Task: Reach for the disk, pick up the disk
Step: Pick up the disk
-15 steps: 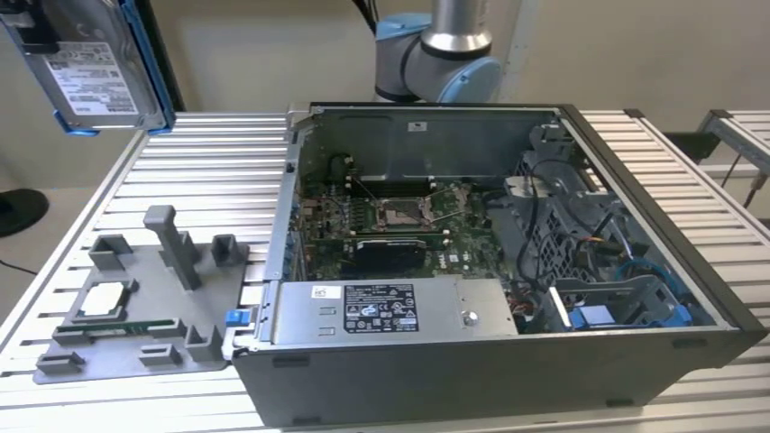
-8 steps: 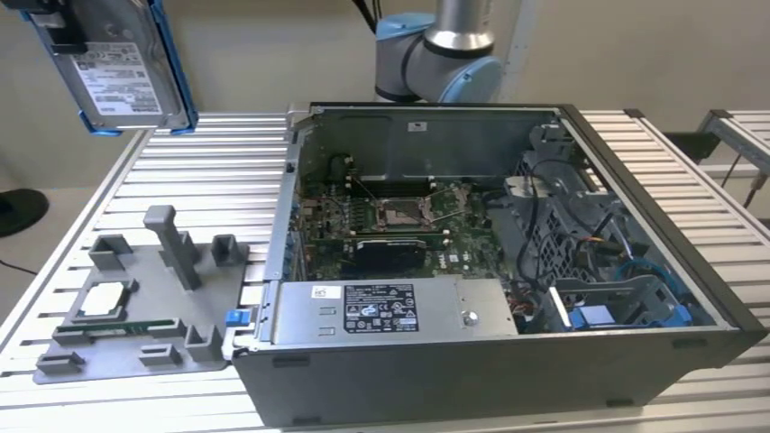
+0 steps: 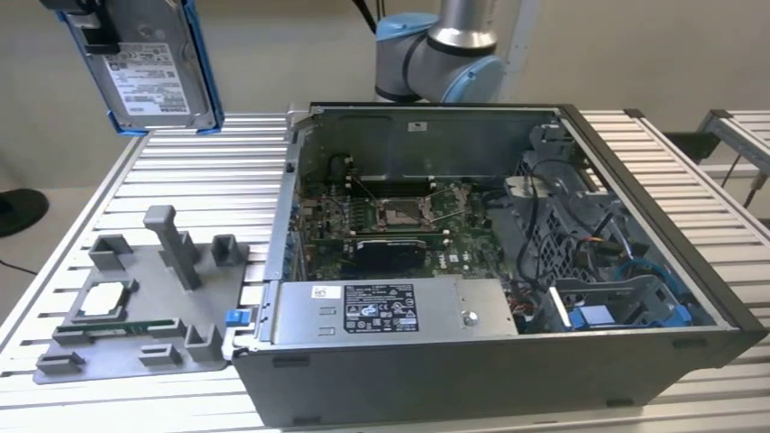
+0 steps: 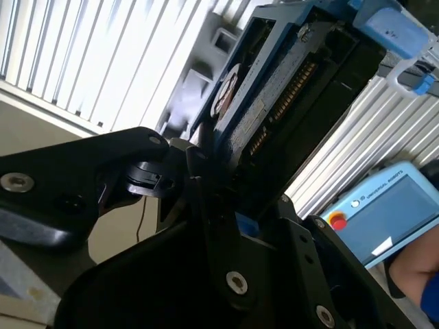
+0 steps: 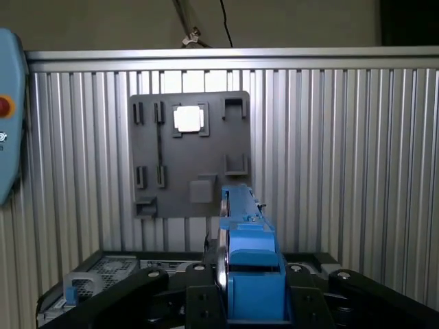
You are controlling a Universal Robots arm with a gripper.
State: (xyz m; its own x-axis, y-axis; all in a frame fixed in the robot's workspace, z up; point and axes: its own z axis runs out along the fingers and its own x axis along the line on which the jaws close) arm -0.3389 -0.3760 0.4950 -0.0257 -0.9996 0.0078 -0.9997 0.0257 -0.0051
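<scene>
Exterior view: gripper [image 3: 87, 20] clamping disk [image 3: 154, 68], holding it upright (label facing camera), hanging high above grey fixture tray [image 3: 154, 311], beside open computer case [image 3: 506, 370].

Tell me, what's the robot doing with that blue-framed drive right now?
Gripper shut on the disk. Disk up in the air, over the slatted table. Nothing else touching it.

Brand lettering [image 4: 386, 184] on blue pendant [image 4: 405, 223]
</scene>
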